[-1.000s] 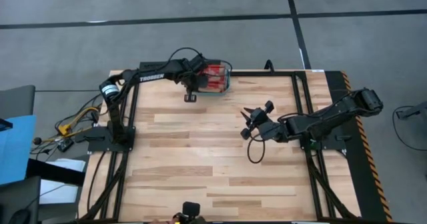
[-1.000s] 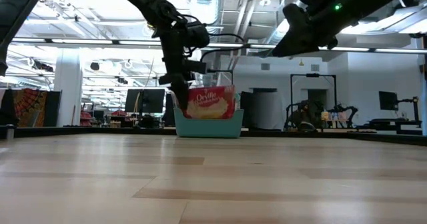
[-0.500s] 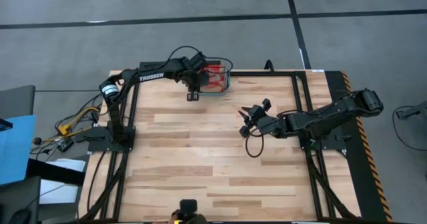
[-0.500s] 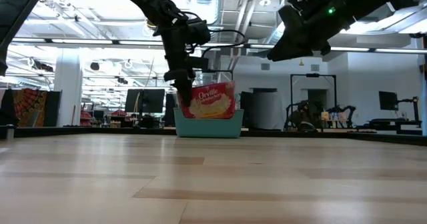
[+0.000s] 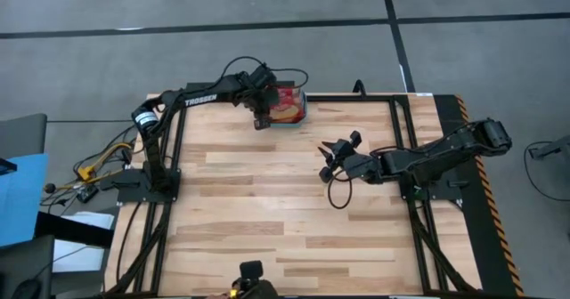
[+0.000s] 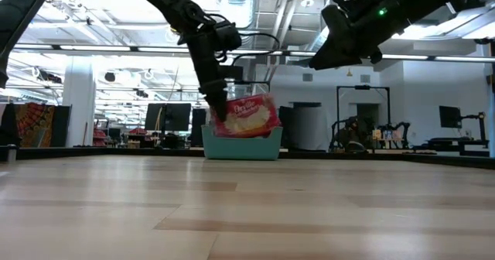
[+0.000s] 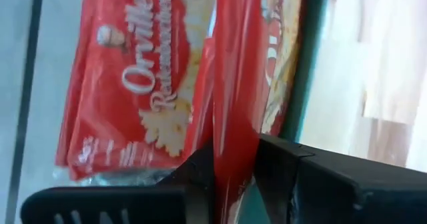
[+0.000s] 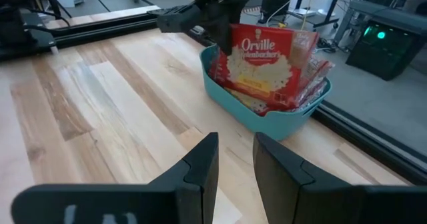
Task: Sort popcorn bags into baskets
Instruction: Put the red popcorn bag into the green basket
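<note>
Wood table w/ black frame — grey floor.

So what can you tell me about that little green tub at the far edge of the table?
The teal plastic basket is a small smooth-walled bin with rounded corners, sitting upright on the wooden table at its far edge. It is crammed with red popcorn bags that stick up above its rim, one leaning. The left gripper is at it, shut on one popcorn bag. The right gripper hangs apart, over mid-table.
</note>
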Robot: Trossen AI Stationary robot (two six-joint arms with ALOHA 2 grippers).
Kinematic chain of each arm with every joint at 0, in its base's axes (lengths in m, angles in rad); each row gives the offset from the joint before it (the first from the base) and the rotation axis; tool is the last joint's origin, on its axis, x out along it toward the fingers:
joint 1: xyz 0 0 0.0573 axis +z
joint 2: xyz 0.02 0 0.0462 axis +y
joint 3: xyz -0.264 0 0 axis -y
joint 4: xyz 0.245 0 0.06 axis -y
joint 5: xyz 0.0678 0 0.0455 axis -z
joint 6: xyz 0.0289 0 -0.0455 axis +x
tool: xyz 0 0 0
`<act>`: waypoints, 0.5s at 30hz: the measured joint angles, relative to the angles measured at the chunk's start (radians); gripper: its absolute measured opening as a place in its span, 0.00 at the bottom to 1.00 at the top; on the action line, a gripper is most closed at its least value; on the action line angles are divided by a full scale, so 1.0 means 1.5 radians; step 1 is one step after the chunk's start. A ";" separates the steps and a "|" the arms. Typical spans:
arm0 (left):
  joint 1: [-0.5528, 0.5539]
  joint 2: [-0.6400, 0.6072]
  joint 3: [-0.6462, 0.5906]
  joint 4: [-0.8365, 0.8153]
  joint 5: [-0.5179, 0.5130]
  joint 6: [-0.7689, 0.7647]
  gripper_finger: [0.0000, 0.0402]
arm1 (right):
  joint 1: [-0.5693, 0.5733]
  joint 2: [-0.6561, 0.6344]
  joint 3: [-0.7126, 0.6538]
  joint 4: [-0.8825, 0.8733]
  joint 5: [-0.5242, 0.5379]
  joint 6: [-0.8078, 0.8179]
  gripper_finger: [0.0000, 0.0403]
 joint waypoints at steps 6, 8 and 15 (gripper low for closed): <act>0.001 0.001 0.000 -0.069 0.028 0.078 0.16 | 0.000 0.000 0.000 0.000 -0.001 0.000 0.30; 0.001 0.001 0.000 -0.087 0.012 0.086 0.16 | 0.000 0.000 0.000 0.000 -0.001 0.000 0.30; -0.003 0.001 0.000 -0.067 -0.004 0.085 0.16 | 0.000 0.000 0.000 0.005 -0.001 0.002 0.30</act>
